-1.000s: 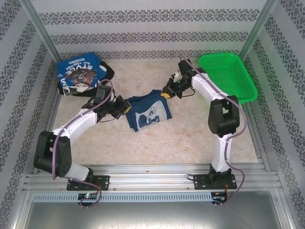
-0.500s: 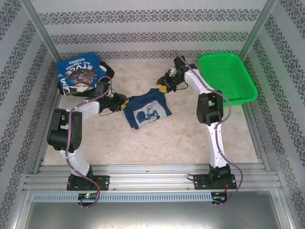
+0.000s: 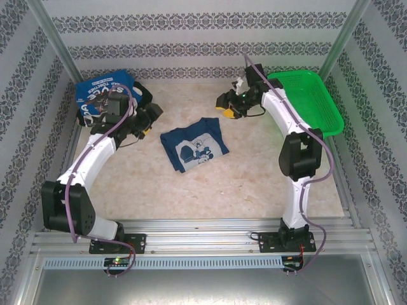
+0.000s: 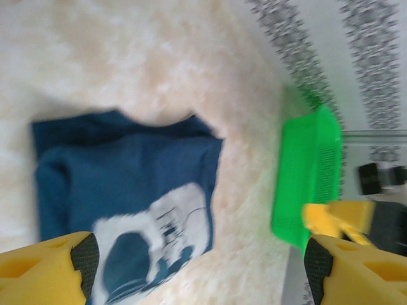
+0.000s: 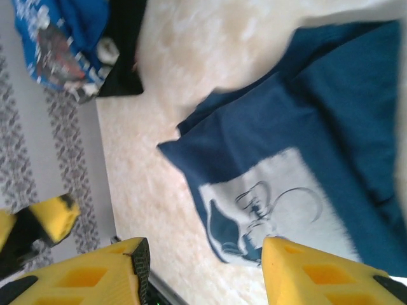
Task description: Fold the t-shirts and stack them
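The navy t-shirt (image 3: 193,145) with the white cartoon print lies folded at the middle of the table, free of both grippers. It also shows below my left gripper (image 4: 127,184) and below my right gripper (image 5: 305,140). The blue t-shirt with white lettering (image 3: 95,95) lies crumpled at the back left on top of the black t-shirt (image 3: 145,95). My left gripper (image 3: 152,117) hangs open to the left of the navy tee, nothing between its yellow fingers (image 4: 51,267). My right gripper (image 3: 222,105) is open behind the tee, its fingers (image 5: 331,273) empty.
A green mesh basket (image 3: 305,101) stands at the back right, beside the right arm. Patterned walls close off the back and both sides. Bare table lies in front of the navy tee.
Both grippers have opened, let go of the navy tee and drawn away from it, the left toward the back left, the right toward the back. The tee stays folded on the table.
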Robot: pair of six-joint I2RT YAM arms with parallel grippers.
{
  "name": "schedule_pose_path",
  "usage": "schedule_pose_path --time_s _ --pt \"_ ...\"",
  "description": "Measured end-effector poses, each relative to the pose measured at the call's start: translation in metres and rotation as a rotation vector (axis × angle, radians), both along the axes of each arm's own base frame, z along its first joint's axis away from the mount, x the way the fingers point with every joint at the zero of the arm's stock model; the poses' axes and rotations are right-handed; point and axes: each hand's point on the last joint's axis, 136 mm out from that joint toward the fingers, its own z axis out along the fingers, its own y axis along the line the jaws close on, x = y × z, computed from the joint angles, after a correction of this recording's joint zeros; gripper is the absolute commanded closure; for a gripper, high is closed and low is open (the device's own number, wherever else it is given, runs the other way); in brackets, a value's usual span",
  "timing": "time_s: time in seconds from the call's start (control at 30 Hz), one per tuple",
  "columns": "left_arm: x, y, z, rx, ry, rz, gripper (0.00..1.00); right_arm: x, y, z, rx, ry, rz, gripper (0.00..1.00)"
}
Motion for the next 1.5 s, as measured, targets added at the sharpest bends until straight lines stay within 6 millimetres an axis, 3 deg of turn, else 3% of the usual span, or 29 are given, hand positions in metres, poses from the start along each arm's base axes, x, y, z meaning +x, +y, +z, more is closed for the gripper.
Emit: schedule_pose_path --time_s 0.03,0.1,0.2,0.3,0.43,0.6,0.9,0.97,1.17,1.3,1.43,1.47,1.5 --pt "-0.005 -0.002 -0.014 0.006 0.007 0.0 0.15 -0.004 0.011 0.0 0.005 -0.021 0.026 0.51" --pt "-0.035 -0.011 -0.061 0.022 0.108 -0.022 0.15 -0.009 0.025 -0.013 -0.011 -0.021 0.064 0.53" --pt "-0.08 -0.03 -0.128 0.038 0.282 -0.075 0.16 -0.004 0.04 -0.051 -0.072 -0.001 0.109 0.56" --pt "-0.089 -0.035 -0.156 0.033 0.341 -0.07 0.16 0.009 0.051 -0.093 -0.143 0.013 0.147 0.56" --pt "-0.068 -0.041 -0.16 0.017 0.285 -0.054 0.16 0.028 0.05 -0.125 -0.222 0.009 0.167 0.56" --pt "-0.05 -0.047 -0.162 -0.005 0.235 -0.035 0.17 0.051 0.046 -0.131 -0.299 -0.058 0.169 0.56" --pt "-0.041 -0.048 -0.169 -0.016 0.254 0.001 0.19 0.061 0.042 -0.15 -0.355 -0.073 0.175 0.56" --pt "-0.04 -0.048 -0.17 -0.018 0.262 0.008 0.19 0.06 0.045 -0.156 -0.358 -0.065 0.183 0.61" --pt "-0.039 -0.048 -0.172 -0.016 0.288 0.015 0.2 0.062 0.049 -0.162 -0.352 -0.057 0.167 1.0" --pt "-0.039 -0.048 -0.173 -0.013 0.299 0.015 0.21 0.074 0.042 -0.155 -0.337 -0.076 0.121 1.0" --pt "-0.039 -0.048 -0.174 -0.009 0.313 0.016 0.21 0.087 0.018 -0.145 -0.341 -0.081 0.05 1.0" --pt "-0.039 -0.048 -0.175 -0.008 0.316 0.016 0.21 0.089 0.01 -0.142 -0.341 -0.079 0.029 0.96" --pt "-0.039 -0.048 -0.176 -0.006 0.321 0.016 0.21 0.092 0.003 -0.14 -0.343 -0.078 0.013 0.8"
